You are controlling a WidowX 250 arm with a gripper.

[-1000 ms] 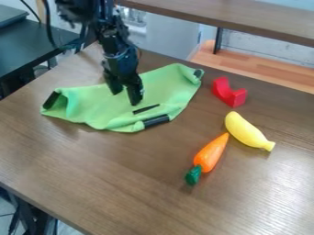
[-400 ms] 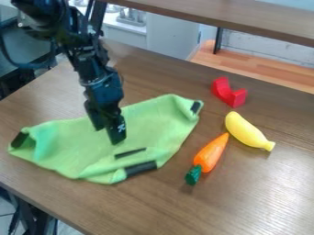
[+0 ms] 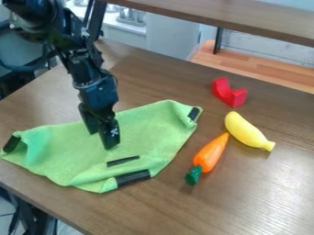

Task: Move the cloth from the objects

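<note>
The gripper (image 3: 101,139) points down onto the left-centre part of the green cloth (image 3: 151,131), its two fingers apart and their tips at the cloth's surface. No raised fold of cloth can be made out between them. Spread over the left half of the table, the cloth has dark patches at its corners and a dark strip near its front edge. To its right, apart from it, lie an orange carrot (image 3: 210,153) with a green top, a yellow banana (image 3: 246,130) and a red curved block (image 3: 229,93).
The brown table (image 3: 264,193) has its left edge close to the cloth's left corner. A raised wooden shelf (image 3: 245,20) crosses behind the table at the top. The arm comes in from the upper left.
Gripper and cloth have both moved toward the front left of the table, and the cloth's left corner is now close to the table edge. The carrot, banana and red block have stayed put.
</note>
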